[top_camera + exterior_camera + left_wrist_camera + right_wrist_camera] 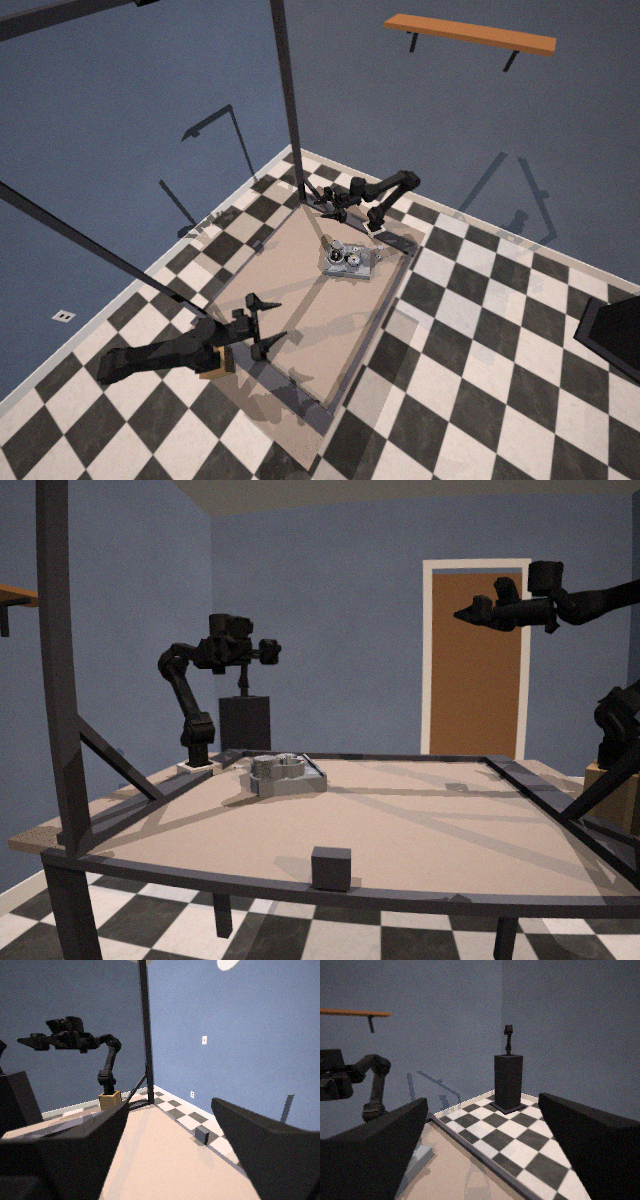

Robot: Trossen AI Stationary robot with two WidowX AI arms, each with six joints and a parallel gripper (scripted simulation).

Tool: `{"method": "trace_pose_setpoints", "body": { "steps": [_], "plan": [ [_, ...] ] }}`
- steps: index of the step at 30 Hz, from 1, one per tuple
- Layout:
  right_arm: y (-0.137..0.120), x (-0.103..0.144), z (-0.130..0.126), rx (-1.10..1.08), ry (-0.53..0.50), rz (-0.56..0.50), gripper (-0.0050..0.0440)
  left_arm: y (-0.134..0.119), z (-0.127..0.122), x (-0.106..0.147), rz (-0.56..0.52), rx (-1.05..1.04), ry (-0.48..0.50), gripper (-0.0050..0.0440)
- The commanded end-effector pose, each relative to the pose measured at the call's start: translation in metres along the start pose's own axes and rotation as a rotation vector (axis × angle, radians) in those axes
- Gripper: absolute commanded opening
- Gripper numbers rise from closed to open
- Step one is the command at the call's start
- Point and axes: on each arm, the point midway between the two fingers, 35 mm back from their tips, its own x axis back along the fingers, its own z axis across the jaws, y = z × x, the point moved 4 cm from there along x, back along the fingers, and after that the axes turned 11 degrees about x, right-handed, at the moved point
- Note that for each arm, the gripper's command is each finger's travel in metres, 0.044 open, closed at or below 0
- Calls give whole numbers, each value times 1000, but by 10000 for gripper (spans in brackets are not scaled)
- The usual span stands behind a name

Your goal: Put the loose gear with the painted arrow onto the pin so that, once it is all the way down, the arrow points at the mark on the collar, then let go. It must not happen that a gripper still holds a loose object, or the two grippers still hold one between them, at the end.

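Observation:
The grey fixture plate [346, 260] sits on the table toward the far end and carries gears [337, 254]. It also shows in the exterior view [286, 775]. The arrow, pin and collar mark are too small to make out. My left gripper [330, 206] [268, 650] is open and empty, held high in the air behind the fixture, clear of it. My right gripper [281, 320] [465, 615] is open and empty, high above the table's other end. Both wrist views show spread fingers with nothing between them [170, 1130] [482, 1130].
A dark frame rail borders the table, with a small dark cube [330, 867] on the near rail. Upright and slanted posts [286, 103] stand at the corners. A black pedestal with a small jointed arm stands on the floor beside the table.

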Motion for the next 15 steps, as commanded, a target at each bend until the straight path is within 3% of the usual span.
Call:
{"method": "trace_pose_setpoints", "body": {
  "steps": [1, 10, 15],
  "plan": [
    [7, 1, -1, 0, -4, -20, 400, 7, -1, 1, -19, -2, -3, 375],
    [7, 1, -1, 0, -4, -19, 400, 9, -2, 1, -21, 1, -6, 375],
    [7, 1, -1, 0, -4, -19, 400, -3, 13, -9, 80, -177, 51, 375]
  ]
}}
